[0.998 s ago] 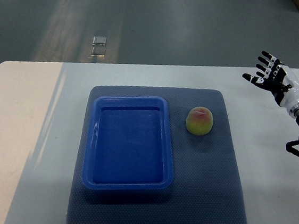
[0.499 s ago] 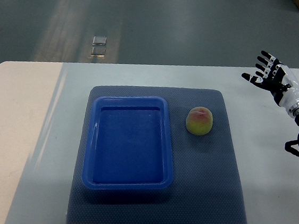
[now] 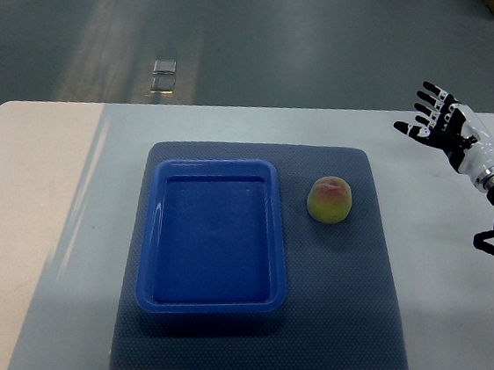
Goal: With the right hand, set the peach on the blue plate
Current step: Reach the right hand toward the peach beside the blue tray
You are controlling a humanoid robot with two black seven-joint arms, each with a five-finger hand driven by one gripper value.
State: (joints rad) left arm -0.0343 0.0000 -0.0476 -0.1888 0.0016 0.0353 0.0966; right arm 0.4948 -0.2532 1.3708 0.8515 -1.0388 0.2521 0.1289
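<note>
No brand, label or writing can be read on any item.

Right hand (image 3: 439, 121): black and white, jointed, on a white wrist. It enters from the right edge and hovers above the far right corner of the table (image 3: 40, 216), well apart from the mat. Fingers (image 3: 428, 96) spread wide, thumb out to the side. It holds nothing and touches nothing. Dark linkage of the arm shows below it at the right edge.

Mat (image 3: 351, 284): dark blue-grey, roughly square with rounded corners, fine woven or dimpled texture. It lies flat on the middle of the table.

Plate (image 3: 150, 228): bright blue, smooth and glossy like plastic, rectangular with rounded corners and a raised rim, more a shallow tray in shape. It rests on the left half of the mat, long side running front to back. Nothing lies in it.

Peach (image 3: 330, 200): round, yellow-green with a pink-red blush on top, matt skin. It sits on the mat just right of the plate's far right corner, close beside the rim but apart from it, and well apart from the right hand.

Table: white, smooth top with rounded corners; left part looks warmer in tone.

Floor (image 3: 271, 37): grey, smooth, beyond the mat's far side, with a small pale square object (image 3: 163, 76) on it.
</note>
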